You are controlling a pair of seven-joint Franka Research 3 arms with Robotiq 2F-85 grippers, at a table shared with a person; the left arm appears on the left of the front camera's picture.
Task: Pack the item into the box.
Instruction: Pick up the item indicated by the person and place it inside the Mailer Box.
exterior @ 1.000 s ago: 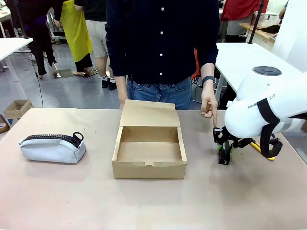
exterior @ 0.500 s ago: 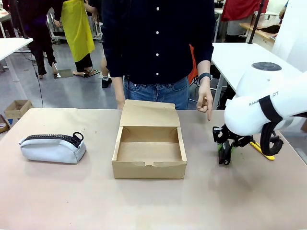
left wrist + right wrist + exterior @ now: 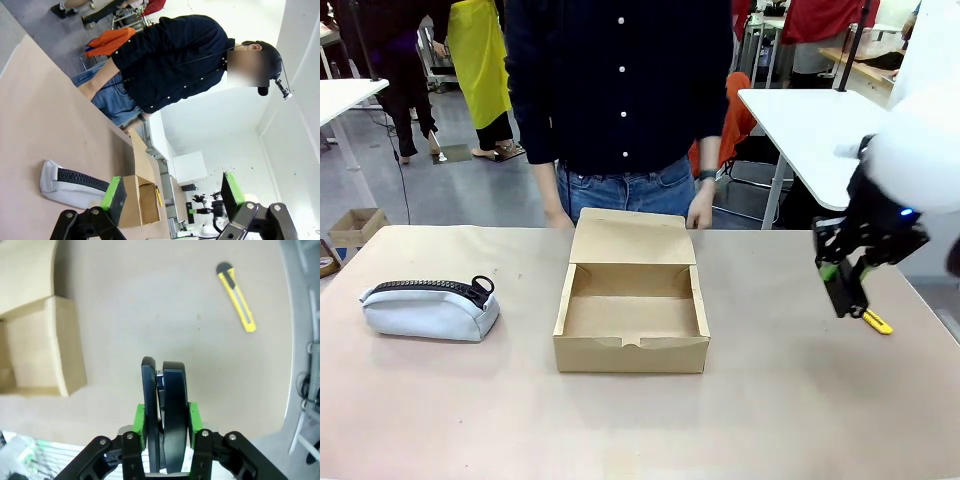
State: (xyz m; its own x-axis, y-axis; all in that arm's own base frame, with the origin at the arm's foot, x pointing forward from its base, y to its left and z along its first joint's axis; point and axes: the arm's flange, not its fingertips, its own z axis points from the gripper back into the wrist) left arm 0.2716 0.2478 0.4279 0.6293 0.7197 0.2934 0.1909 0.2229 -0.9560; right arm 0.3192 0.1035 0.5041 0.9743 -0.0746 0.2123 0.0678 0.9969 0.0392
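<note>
Table (image 3: 770, 400): tan top, box sits about mid-table. Person (image 3: 620, 90), dark buttoned shirt and jeans, stands at the box's far side, one hand (image 3: 700, 212) hanging just past the far right corner of the flap. Box (image 3: 632, 300): shallow brown cardboard, open, flap lid hinged back toward the person, bare cardboard inside. Light-blue zip pouch (image 3: 428, 308) with a black zipper lies well left of the box, on the table. Right gripper (image 3: 845, 288) is up off the table well right of the box, clamped on the stapler (image 3: 847, 298), which hangs below the pads, tilted. In the right wrist view the gripper (image 3: 166, 421) has both green pads pressed on the stapler's flanks; the stapler (image 3: 172, 390) is black, narrow and long, reading as two slabs side by side with rounded ends and a thin seam between them, sticking out well past the pads over bare table; the box (image 3: 35, 340) corner sits off to its left. Left gripper (image 3: 172, 192) is spread wide, nothing between the pads; its view shows the pouch (image 3: 70, 182) in front of the box (image 3: 142, 200). Yellow-and-black utility knife (image 3: 873, 321) lies flat on the table right of the box, beyond the stapler; also visible in the right wrist view (image 3: 236, 296).
</note>
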